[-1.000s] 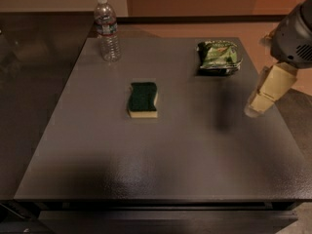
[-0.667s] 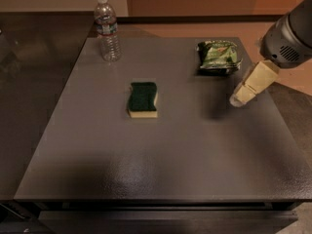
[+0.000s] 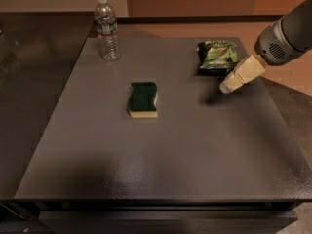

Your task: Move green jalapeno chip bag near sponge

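The green jalapeno chip bag (image 3: pixel 217 56) lies crinkled and shiny at the far right of the grey table (image 3: pixel 161 150). The sponge (image 3: pixel 143 99), dark green on top over pale yellow foam, lies near the table's middle, well left of the bag. My gripper (image 3: pixel 227 87), with cream-coloured fingers, comes in from the right and hangs just in front of and slightly right of the bag, above the table. It holds nothing that I can see.
A clear plastic water bottle (image 3: pixel 108 29) stands upright at the far left corner of the table. A dark glossy surface (image 3: pixel 29 82) borders the table on the left. The table's right edge runs below my arm.
My gripper has moved left and toward the far side, from the table's right edge to just in front of the chip bag. The bag, sponge and bottle have not moved.
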### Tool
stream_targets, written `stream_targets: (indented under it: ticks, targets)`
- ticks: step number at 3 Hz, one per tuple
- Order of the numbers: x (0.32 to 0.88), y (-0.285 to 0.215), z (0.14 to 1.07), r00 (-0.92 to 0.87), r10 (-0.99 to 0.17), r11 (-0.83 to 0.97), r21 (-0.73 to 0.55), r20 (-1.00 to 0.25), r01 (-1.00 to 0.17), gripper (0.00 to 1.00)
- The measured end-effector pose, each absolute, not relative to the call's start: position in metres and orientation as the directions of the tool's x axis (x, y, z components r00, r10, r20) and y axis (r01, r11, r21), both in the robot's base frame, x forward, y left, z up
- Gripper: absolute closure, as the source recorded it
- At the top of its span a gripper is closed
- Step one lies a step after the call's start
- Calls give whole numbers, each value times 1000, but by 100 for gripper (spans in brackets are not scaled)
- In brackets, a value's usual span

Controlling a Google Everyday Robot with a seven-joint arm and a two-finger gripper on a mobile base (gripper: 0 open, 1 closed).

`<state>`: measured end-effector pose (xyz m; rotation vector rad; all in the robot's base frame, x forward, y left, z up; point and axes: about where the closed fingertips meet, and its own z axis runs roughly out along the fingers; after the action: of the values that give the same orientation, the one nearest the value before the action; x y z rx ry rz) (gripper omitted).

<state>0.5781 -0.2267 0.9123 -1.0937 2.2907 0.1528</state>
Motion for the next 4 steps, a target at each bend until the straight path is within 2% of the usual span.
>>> stream_targets:
  ticks: [4]
  targets:
    - [664,-240,871,-528,-589,727,-115,-612,-677,0]
